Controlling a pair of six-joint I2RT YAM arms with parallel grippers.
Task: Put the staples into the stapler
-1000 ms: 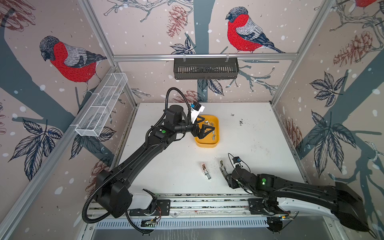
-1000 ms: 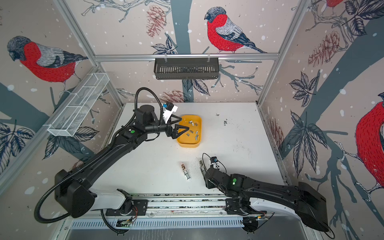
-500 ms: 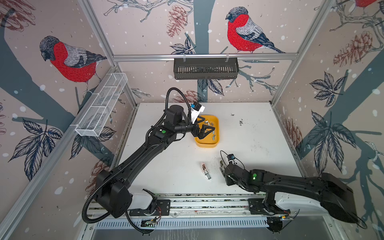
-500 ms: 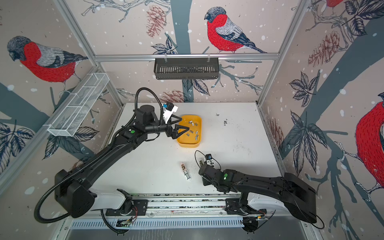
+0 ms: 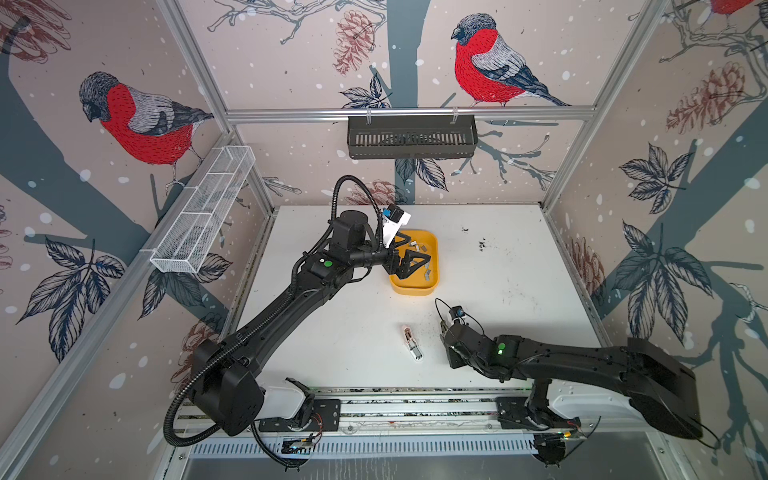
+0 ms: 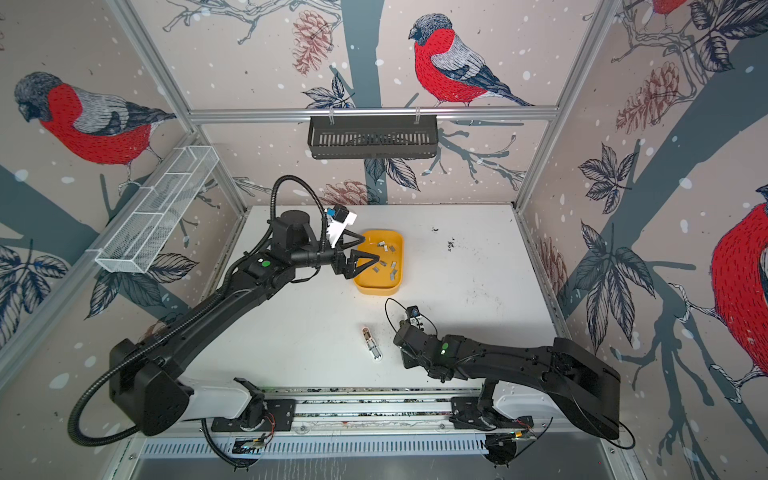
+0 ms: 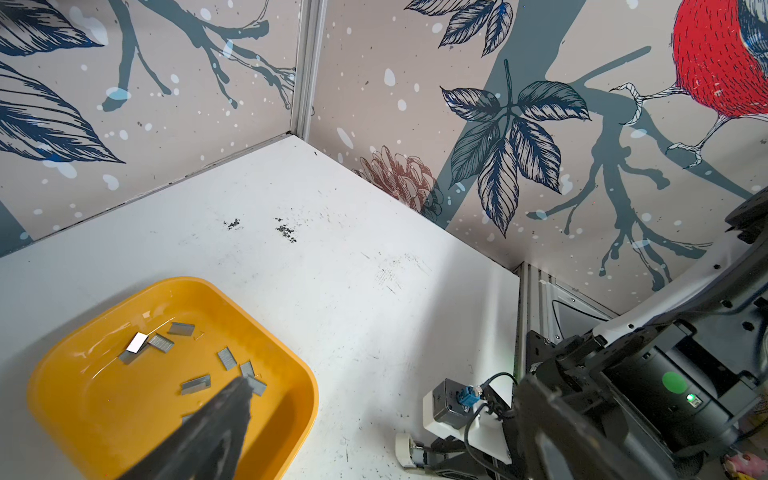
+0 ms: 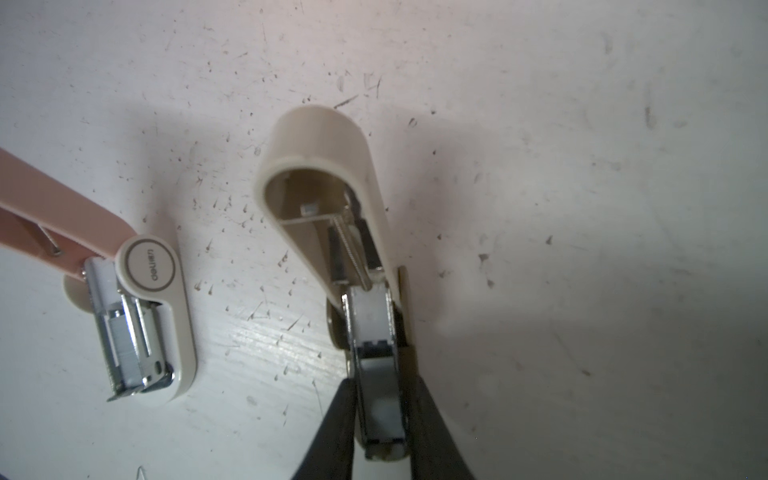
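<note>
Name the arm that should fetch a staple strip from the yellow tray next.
Left. The left tool hangs open right above the staples in the yellow tray. The right tool is closed on the open stapler, well away from the tray, and would probably have to drop it.

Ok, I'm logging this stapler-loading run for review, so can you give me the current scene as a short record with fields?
left gripper: open, over the yellow tray, holding nothing
staples: loose grey strips lying in the tray
right gripper: fingers shut on the metal magazine of the beige stapler
beige stapler: lid swung open, magazine exposed
pink stapler: lies open on the table beside the beige one, untouched
</note>
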